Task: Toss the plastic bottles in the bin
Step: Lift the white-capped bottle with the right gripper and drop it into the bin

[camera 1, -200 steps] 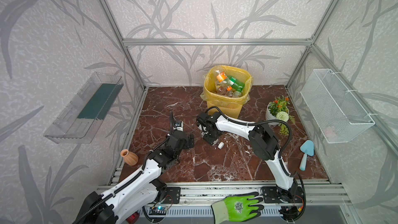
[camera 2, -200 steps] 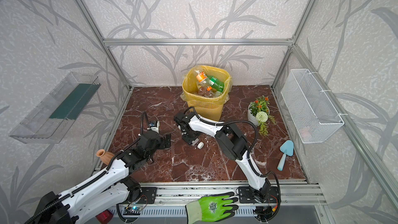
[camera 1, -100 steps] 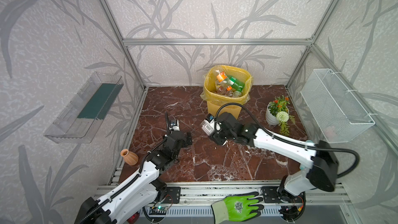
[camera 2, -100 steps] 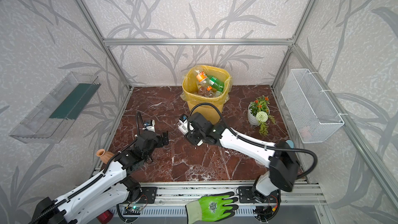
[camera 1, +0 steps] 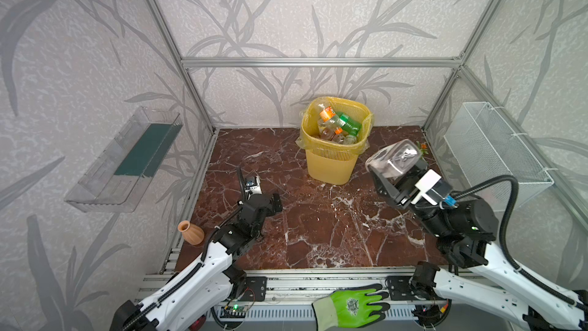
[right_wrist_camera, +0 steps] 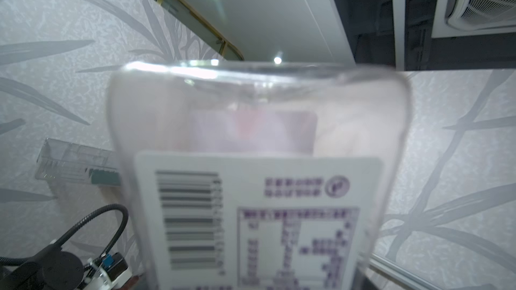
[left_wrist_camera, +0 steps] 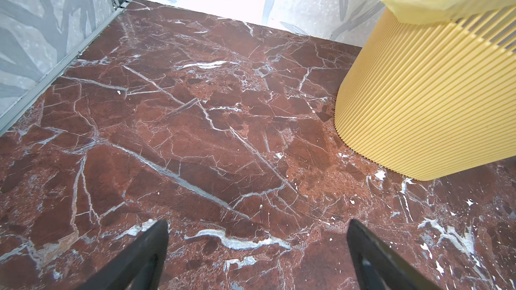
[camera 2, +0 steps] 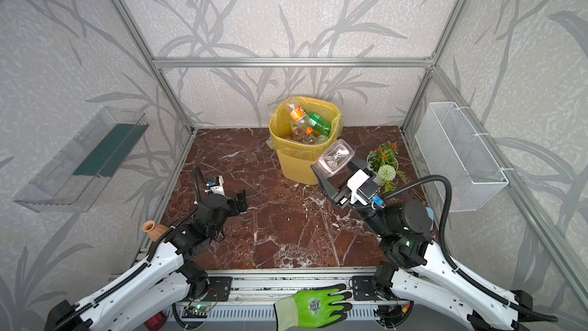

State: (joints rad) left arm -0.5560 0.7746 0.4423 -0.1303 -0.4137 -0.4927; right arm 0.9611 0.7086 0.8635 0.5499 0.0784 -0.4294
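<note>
In both top views the right gripper (camera 1: pixel 396 176) had closed partway round a clear bottle (camera 1: pixel 393 158). The base was tipped up toward the camera, and the bottle was raised off the marble floor (camera 1: pixel 318 218) near the bin (camera 1: pixel 331 162), not yet over its mouth. I judged the height was meant to clear the rim. Other plastic bottles (camera 1: pixel 337 125) lay heaped inside the yellow bag. In a top view the potted flowers (camera 2: pixel 383 157) showed plainly beside that arm. The left gripper (camera 2: pixel 239 201) hung low over the floor, well apart from the bin.

From the left wrist, its fingers (left_wrist_camera: pixel 145 252) stood spread wide with nothing between them. Ahead was only bare marble and the bin's slatted wall (left_wrist_camera: pixel 418 107). As far as that view went, there was no bottle to fetch.

The right wrist view gave what no other did: the bottle's white label (right_wrist_camera: pixel 257 218) and its barcode filled the frame. The jaws themselves were out of sight there.
</note>
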